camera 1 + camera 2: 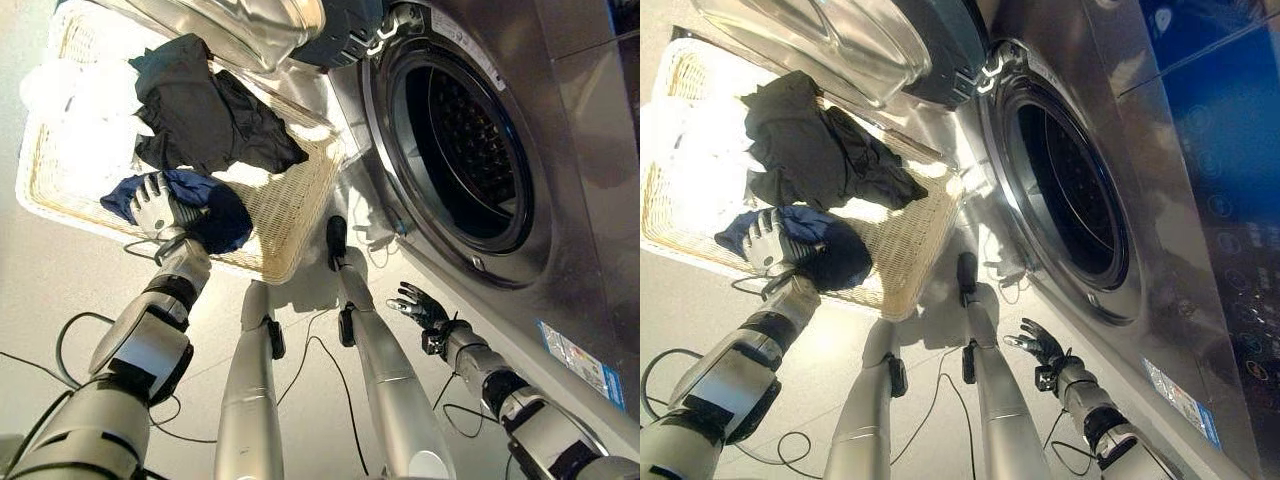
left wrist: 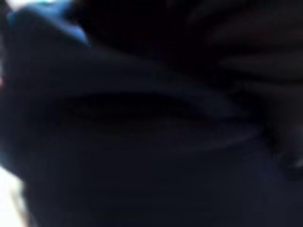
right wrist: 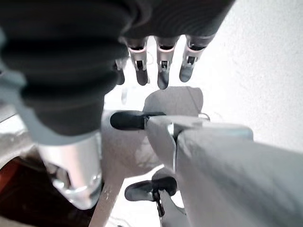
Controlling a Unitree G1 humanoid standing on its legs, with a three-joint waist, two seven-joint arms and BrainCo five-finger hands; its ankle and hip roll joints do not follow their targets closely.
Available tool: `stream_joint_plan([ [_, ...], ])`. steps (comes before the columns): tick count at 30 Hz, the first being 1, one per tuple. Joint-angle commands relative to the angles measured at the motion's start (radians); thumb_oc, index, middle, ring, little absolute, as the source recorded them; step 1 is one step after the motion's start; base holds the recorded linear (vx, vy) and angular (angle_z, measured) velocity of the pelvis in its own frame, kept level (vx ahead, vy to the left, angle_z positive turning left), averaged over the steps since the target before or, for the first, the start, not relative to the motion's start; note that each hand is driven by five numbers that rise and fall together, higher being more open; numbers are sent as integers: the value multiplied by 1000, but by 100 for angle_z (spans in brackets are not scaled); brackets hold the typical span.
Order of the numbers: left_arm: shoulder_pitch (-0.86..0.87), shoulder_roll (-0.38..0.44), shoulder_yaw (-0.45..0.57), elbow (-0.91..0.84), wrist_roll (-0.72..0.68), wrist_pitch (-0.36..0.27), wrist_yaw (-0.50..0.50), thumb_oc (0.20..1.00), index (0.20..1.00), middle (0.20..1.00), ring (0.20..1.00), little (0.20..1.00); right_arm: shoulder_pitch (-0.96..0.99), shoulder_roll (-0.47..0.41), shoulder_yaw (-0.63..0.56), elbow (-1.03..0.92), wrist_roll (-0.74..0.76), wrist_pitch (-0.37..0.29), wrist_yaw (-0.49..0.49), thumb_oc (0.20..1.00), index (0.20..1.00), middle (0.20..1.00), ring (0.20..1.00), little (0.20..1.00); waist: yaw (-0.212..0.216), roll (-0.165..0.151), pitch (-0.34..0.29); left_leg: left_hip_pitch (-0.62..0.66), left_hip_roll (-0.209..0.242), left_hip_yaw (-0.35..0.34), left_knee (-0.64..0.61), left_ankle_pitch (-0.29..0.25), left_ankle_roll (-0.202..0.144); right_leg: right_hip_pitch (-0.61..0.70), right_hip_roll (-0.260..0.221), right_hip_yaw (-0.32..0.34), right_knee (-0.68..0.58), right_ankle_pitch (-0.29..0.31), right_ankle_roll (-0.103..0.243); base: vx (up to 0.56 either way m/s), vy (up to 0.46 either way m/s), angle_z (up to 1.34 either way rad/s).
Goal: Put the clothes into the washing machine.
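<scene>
Left hand [image 1: 158, 205] is down in the wicker basket [image 1: 290, 215] at frame left, fingers pressed into the dark blue garment [image 1: 215, 215]; whether they have closed on the cloth, I cannot tell, since its wrist view is dark fabric throughout. Blue garment lies at the basket's near edge. Black garment [image 1: 205, 110] heaped further up, white laundry [image 1: 75, 100] in the upper-left corner. Washing machine drum [image 1: 470, 150] at upper right, door [image 1: 270, 25] swung open over the basket, ready for loading. Right hand [image 1: 420, 305] hangs relaxed, holding nothing, lower right, below the drum.
</scene>
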Motion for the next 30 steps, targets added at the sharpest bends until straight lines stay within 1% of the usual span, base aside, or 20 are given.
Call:
stream_joint_plan([
  [1, -33, -36, -25, 97, 123, 97, -411, 200, 200, 200, 200, 200, 19, -3, -10, -50, 50, -4, 29, 1000, 1000, 1000, 1000, 1000, -44, -42, 0, -7, -41, -5, -83, 33, -13, -6, 8, 21, -54, 83, 75, -16, -48, -3],
  [2, -38, -39, -52, 111, 178, 111, -446, 200, 200, 200, 200, 200, 10, -5, -13, -45, 58, -14, 43, 1000, 1000, 1000, 1000, 1000, -47, -43, 0, -1, -41, -3, -87, 34, -15, -1, 9, 21, -61, 87, 76, -16, -38, -1],
  [4, -42, -46, -77, 123, 222, 123, -470, 200, 200, 200, 200, 200, -2, -5, -11, -48, 63, -17, 45, 1000, 1000, 1000, 1000, 1000, -49, -43, 0, 6, -40, -2, -91, 35, -17, 8, 9, 21, -69, 92, 76, -9, -22, -1],
  [10, -43, -47, -81, 126, 240, 126, -478, 200, 200, 200, 200, 200, -4, -5, -10, -50, 65, -19, 47, 1000, 1000, 1000, 1000, 1000, -50, -44, 0, 8, -40, -2, -91, 35, -18, 9, 8, 21, -70, 93, 77, -3, -9, 0],
  [11, -60, -71, -125, 154, 296, 138, -524, 200, 200, 200, 200, 200, -28, -2, -11, -54, 86, -41, 66, 1000, 1000, 1000, 1000, 1000, -57, -44, 0, 31, -38, 4, -95, 35, -23, 31, 8, 19, -78, 98, 77, -38, -112, -1],
  [12, -64, -90, -125, 159, 165, 90, -468, 200, 200, 200, 200, 200, -55, 9, -13, -72, 111, -61, 70, 1000, 1000, 1000, 1000, 1000, -56, -37, 0, 60, -38, 11, -97, 37, -29, 60, 7, 16, -80, 96, 75, -38, -112, -1],
  [14, -64, -90, -125, 159, 165, 90, -468, 200, 200, 200, 200, 200, -55, 9, -13, -72, 111, -61, 70, 1000, 1000, 1000, 1000, 1000, -56, -37, 0, 60, -38, 11, -97, 37, -29, 60, 7, 16, -80, 96, 75, -22, -45, 3],
  [15, -59, -81, -106, 165, 97, 57, -392, 200, 200, 200, 200, 200, -76, 7, -29, -89, 144, -63, 68, 1000, 1000, 1000, 1000, 1000, -49, -21, 0, 89, -40, 12, -98, 41, -34, 86, 6, 17, -80, 91, 73, -29, -30, 4],
  [17, -60, -75, -99, 166, 95, 48, -382, 200, 200, 200, 200, 200, -82, 6, -34, -91, 148, -62, 66, 1000, 1000, 1000, 1000, 1000, -48, -16, 0, 91, -41, 13, -97, 44, -34, 88, 4, 16, -79, 91, 72, -17, -16, 1],
  [18, -47, -62, -90, 165, 73, 28, -351, 200, 200, 200, 200, 200, -80, 4, -41, -95, 148, -66, 59, 1000, 1000, 1000, 1000, 1000, -42, -6, 0, 111, -42, 12, -98, 41, -36, 106, 4, 17, -79, 86, 70, 0, 0, 0],
  [20, -43, -54, -84, 162, 68, 18, -337, 200, 200, 200, 200, 200, -78, 1, -45, -96, 147, -68, 58, 1000, 1000, 1000, 1000, 1000, -40, -1, 0, 118, -43, 11, -98, 42, -36, 111, 3, 17, -78, 85, 69, -19, 10, 7],
  [23, -29, -23, -64, 127, 8, -22, -288, 200, 200, 200, 200, 200, -71, -8, -55, -113, 134, -83, 46, 1000, 1000, 1000, 1000, 1000, -33, 17, 0, 136, -45, 12, -99, 44, -36, 126, 1, 18, -75, 81, 66, -32, 22, 3],
  [25, -13, -3, -41, 73, -40, -47, -252, 200, 200, 200, 200, 200, -57, -16, -61, -149, 126, -89, 36, 1000, 1000, 1000, 1000, 1000, -27, 28, 0, 156, -46, 8, -99, 40, -35, 147, -1, 15, -75, 74, 66, -16, 8, 1],
  [28, -13, 19, -27, 18, -74, -50, -248, 200, 200, 200, 200, 200, -54, -20, -64, -188, 128, -88, 21, 1000, 1000, 1000, 1000, 1000, -23, 36, 0, 165, -48, 4, -99, 41, -34, 154, -2, 13, -73, 74, 66, -33, 1, 1],
  [29, 5, 40, 6, -60, -116, -71, -229, 200, 200, 200, 200, 200, -47, -20, -71, -242, 129, -95, 3, 1000, 1000, 1000, 1000, 1000, -14, 46, 0, 181, -50, 0, -99, 39, -32, 170, -3, 8, -71, 69, 67, -47, -6, 3],
  [30, 14, 42, 17, -80, -132, -79, -216, 200, 200, 200, 200, 200, -42, -19, -72, -255, 132, -99, -1, 1000, 1000, 1000, 1000, 1000, -11, 48, 0, 189, -50, -3, -99, 35, -32, 180, -3, 6, -71, 66, 67, -68, -21, 4],
])
